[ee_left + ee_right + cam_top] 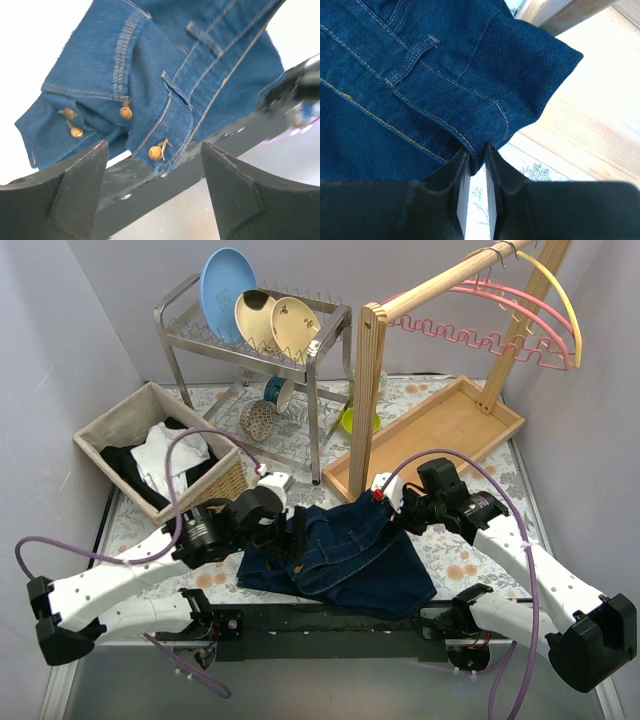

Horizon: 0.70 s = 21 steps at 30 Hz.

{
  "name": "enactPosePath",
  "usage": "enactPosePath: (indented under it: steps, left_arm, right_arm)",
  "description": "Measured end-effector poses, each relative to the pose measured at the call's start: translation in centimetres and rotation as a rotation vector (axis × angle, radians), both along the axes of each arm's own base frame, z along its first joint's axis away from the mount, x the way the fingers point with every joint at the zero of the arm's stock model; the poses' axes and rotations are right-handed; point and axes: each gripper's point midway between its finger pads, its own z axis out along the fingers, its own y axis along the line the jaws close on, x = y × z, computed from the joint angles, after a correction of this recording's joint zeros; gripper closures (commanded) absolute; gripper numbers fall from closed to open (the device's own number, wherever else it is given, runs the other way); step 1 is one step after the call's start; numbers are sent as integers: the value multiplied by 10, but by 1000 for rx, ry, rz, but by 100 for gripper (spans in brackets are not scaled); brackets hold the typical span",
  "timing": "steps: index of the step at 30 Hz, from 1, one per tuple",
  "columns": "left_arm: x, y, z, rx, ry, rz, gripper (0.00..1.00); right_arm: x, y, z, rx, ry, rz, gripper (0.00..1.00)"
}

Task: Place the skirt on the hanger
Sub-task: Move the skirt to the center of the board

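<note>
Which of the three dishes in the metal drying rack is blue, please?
The tall round blue plate at the left end; the two cream dishes to its right are lower.

The table [455, 560] has a top with little flowers on it. A blue jean skirt [345, 550] lies in a crumpled heap in the middle of the near side, and its lower part reaches the near edge. A woven basket [120, 425] sits by the left edge. A metal dish rack [315, 420] stands on its legs at the far edge, near the middle. Under it on the table are a blue cup [275, 392] and a round patterned bowl [257, 420]. A green bowl [355, 422] sits just to the right of the rack. A long wooden tray [450, 430] lies slanted toward the far right corner, with wooden posts standing up from it.
</note>
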Motion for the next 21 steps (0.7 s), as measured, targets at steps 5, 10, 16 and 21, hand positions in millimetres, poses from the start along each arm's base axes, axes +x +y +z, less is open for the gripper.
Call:
enactPosePath:
  steps: [5, 10, 16, 21]
  left_arm:
    - [3, -22, -28, 111, 5, -170, 24]
    - [8, -33, -49, 200, -1, -282, 23]
    - [17, -54, -42, 214, -78, -433, 23]
    - [17, -75, -30, 214, -223, -586, 21]
  right_arm:
    - [-1, 3, 1, 14, 9, 5, 74]
    - [-2, 4, -1, 22, 23, 2, 74]
    - [-3, 6, 0, 42, 43, 5, 75]
    - [-3, 7, 0, 67, 68, -10, 96]
